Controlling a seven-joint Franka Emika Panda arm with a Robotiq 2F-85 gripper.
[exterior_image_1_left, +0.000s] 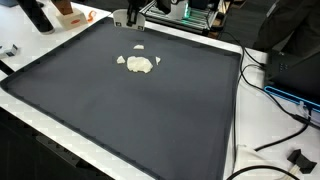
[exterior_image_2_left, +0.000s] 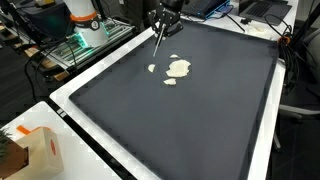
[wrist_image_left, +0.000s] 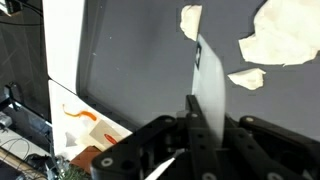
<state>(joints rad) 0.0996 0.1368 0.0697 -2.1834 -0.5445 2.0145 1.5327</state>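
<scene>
jaws clamped shut on upper end of broad, flat white plate, no gap showing. plate hangs below jaws, tip toward dark mat on bench; likely gripped high so free end reaches. white scraps just beyond tip, contact unclear.

Workspace surroundings. A large dark grey matte mat covers most of a white rectangular tabletop, whose pale border shows in both exterior views and in the wrist view. Thin black cables with a black plug trail across one margin. A brown cardboard box sits at a table corner. A green-lit metal wire rack stands beyond the table edge. Lighting is even, indoor and diffuse.
</scene>
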